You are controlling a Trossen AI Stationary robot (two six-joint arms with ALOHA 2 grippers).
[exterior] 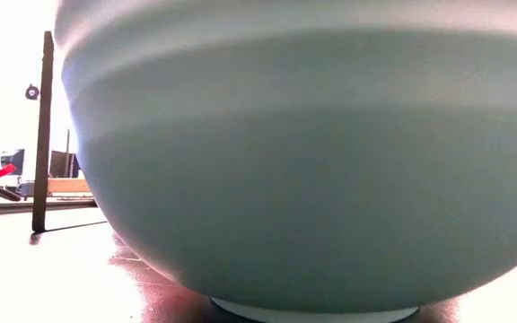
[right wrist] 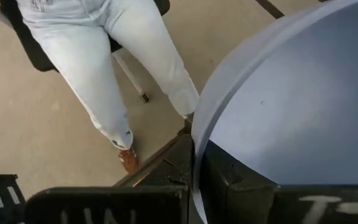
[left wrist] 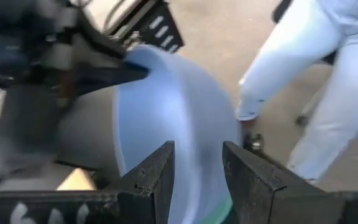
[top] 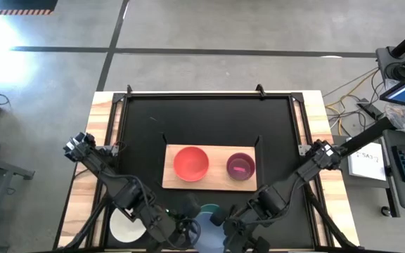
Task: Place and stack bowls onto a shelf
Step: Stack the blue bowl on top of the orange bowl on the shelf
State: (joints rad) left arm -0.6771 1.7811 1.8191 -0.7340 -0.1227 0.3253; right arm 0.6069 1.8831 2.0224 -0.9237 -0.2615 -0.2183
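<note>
The grey-blue bowl (top: 209, 237) is at the table's near edge, between both grippers, tipped on edge. My right gripper (right wrist: 194, 168) is shut on its rim. My left gripper (left wrist: 197, 171) is open, with one finger on each side of the same bowl's wall (left wrist: 166, 112); I cannot tell whether they touch it. The teal bowl (top: 209, 209) stands on its foot on the table and fills the low view (exterior: 312, 179). The red bowl (top: 190, 163) and the magenta bowl (top: 240, 166) sit on the shelf (top: 216, 151). My right gripper pinches the grey-blue bowl's rim (right wrist: 199, 134), one finger inside the bowl and one outside. In the left wrist view its fingers (left wrist: 129, 71) grip the rim's far part. The bowl is tipped up on edge; what its lower part rests on is hidden.
A white bowl (top: 126, 228) sits at the near left corner, beside the left arm. A person in light trousers (right wrist: 104, 68) sits on a chair just past the near edge. There is bare board between the two bowls on the shelf, and bare black tabletop (top: 209, 116) beyond it.
</note>
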